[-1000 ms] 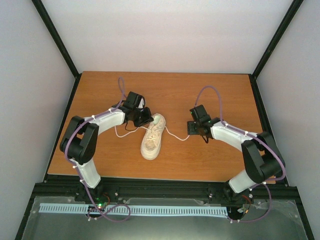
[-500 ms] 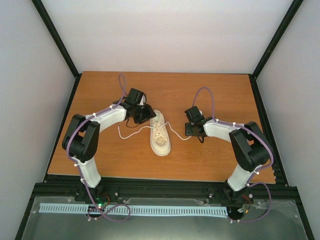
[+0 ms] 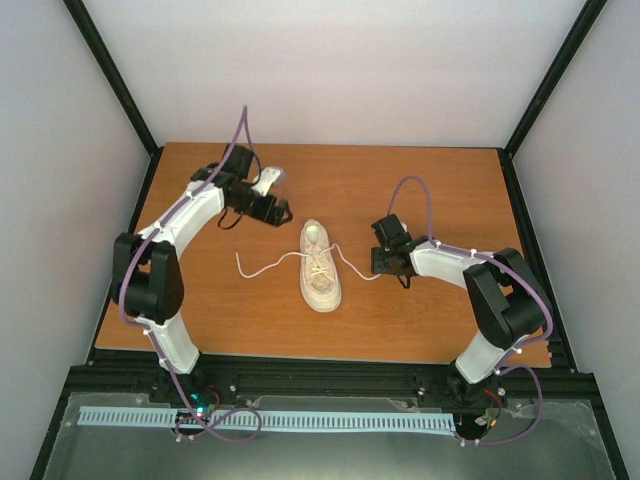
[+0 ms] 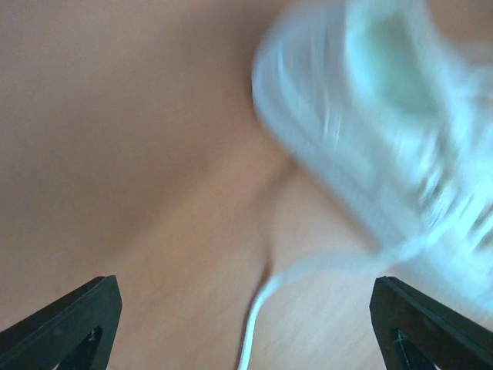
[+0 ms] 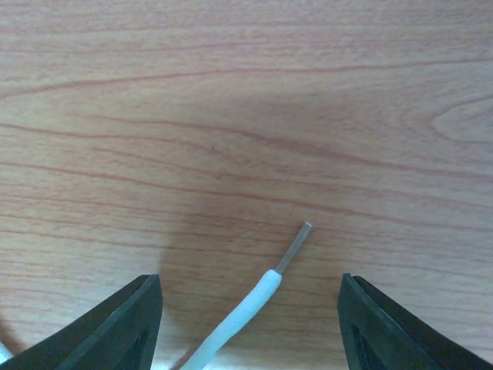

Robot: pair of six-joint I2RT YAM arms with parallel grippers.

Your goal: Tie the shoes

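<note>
The cream shoe lies on the wooden table, toe toward the near edge, heel toward the back. Its white laces are untied: one trails left, the other runs right. My left gripper hovers open, behind and left of the heel, touching nothing. Its wrist view is blurred, with the shoe at upper right and a lace between the wide fingers. My right gripper stands open over the right lace's end; the lace tip lies on the wood between the fingers.
Black frame posts and white walls close in the table on three sides. A black rail runs along the near edge by the arm bases. Bare wood lies behind and right of the shoe.
My left gripper opened, let go at the shoe's heel and drew back to the far left. The shoe swung from tilted to pointing at the near edge. The right gripper barely moved.
</note>
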